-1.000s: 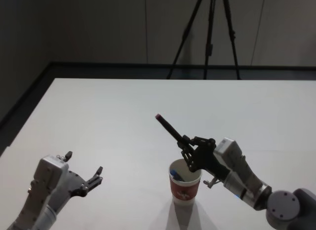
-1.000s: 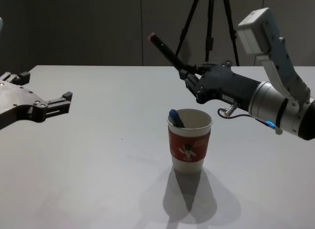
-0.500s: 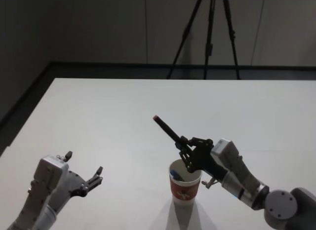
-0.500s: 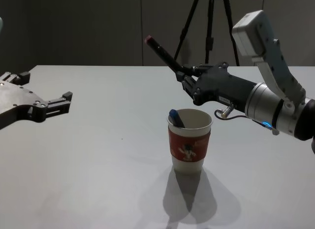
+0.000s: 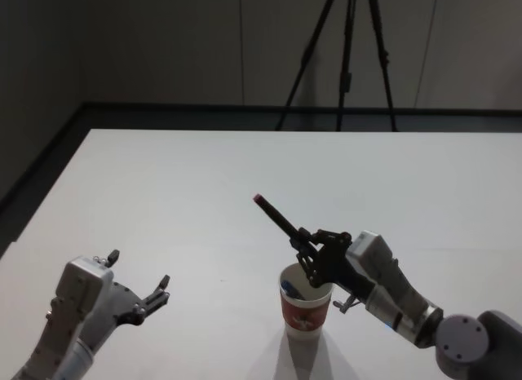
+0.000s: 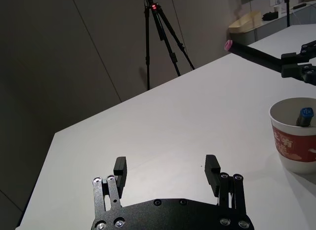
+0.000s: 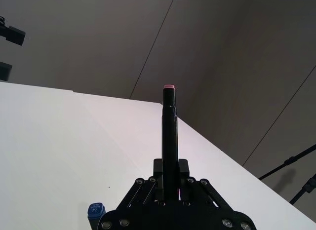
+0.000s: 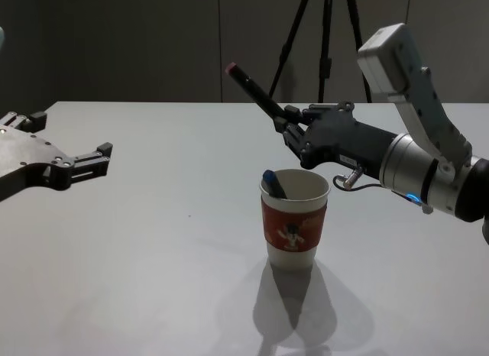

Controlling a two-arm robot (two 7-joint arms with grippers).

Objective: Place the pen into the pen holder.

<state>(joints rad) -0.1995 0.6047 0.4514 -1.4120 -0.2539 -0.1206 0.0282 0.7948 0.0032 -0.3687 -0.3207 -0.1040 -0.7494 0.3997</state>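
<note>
The pen holder (image 5: 305, 309) (image 8: 294, 217) (image 6: 296, 141) is a white paper cup with a red sleeve, standing on the table near its front edge. A blue-capped marker (image 8: 273, 183) (image 6: 304, 116) (image 7: 97, 214) leans inside it. My right gripper (image 5: 308, 249) (image 8: 289, 129) (image 7: 169, 176) hovers just above the cup's rim, shut on a black pen (image 5: 279, 219) (image 8: 256, 92) (image 7: 170, 136) with a pink tip. The pen slants up and to the left. My left gripper (image 5: 140, 292) (image 8: 72, 153) (image 6: 167, 167) stands open at the near left, nothing between its fingers.
The white table (image 5: 179, 201) is bare around the cup. A black tripod (image 5: 342, 58) stands on the floor behind the table's far edge, against a dark wall.
My right gripper has sunk slightly and shifted a little left with the pen, bringing it closer to the cup's rim. The left arm has not moved.
</note>
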